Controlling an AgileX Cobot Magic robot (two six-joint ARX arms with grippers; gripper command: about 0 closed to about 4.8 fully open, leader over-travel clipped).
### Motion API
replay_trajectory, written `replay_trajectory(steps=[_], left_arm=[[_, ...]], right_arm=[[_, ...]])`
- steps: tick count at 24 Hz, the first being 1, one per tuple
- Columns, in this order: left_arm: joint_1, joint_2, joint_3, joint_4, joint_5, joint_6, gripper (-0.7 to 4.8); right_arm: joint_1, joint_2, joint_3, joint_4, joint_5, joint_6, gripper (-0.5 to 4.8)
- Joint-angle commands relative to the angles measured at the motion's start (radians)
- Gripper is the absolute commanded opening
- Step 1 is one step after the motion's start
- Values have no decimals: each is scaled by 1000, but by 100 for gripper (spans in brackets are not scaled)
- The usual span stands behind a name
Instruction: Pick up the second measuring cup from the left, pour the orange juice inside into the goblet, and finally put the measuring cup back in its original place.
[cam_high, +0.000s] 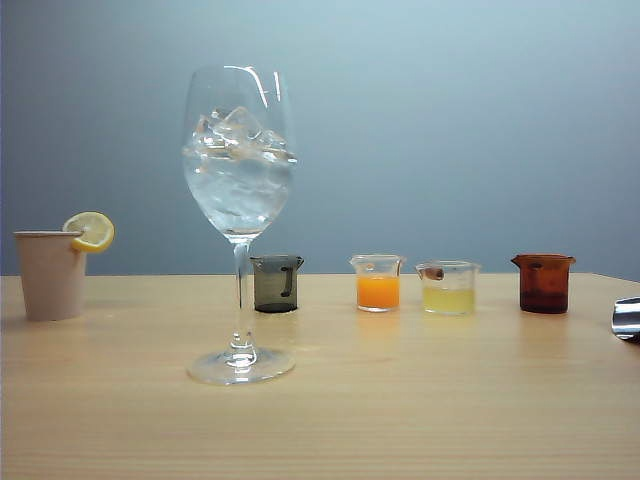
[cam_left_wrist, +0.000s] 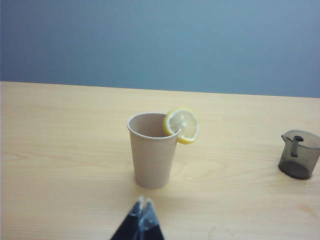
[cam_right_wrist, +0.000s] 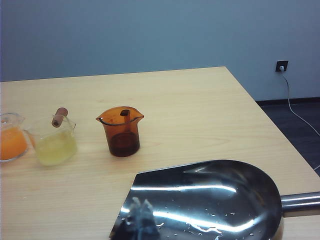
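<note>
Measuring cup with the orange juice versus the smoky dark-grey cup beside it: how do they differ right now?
The measuring cup is colourless and clear; the dark-grey cup is smoky and tinted. The measuring cup holds bright orange juice about halfway up; no coloured liquid shows in the dark-grey cup. The dark-grey cup stands nearer the goblet. Both are small, upright and stand in one row on the table.

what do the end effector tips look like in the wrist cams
Only the tips show. The left end effector has dark, near-black fingers narrowing to pale, clear-looking points pressed together. The right end effector looks alike, blurred, dark with pale tips. No cables or markings visible.
</note>
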Motion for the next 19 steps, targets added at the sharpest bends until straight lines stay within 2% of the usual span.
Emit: replay_trajectory(steps=[1, 16, 19], left_arm=[[-2, 1, 4, 13, -3, 3, -6], [-2, 1, 11, 14, -5, 9, -6], [-2, 3, 85, 5, -34, 0, -6]], right_arm=[[0, 0, -6, 10, -2, 4, -1], [0, 0, -5, 38, 1, 4, -1], [0, 0, 53, 29, 1, 4, -1]])
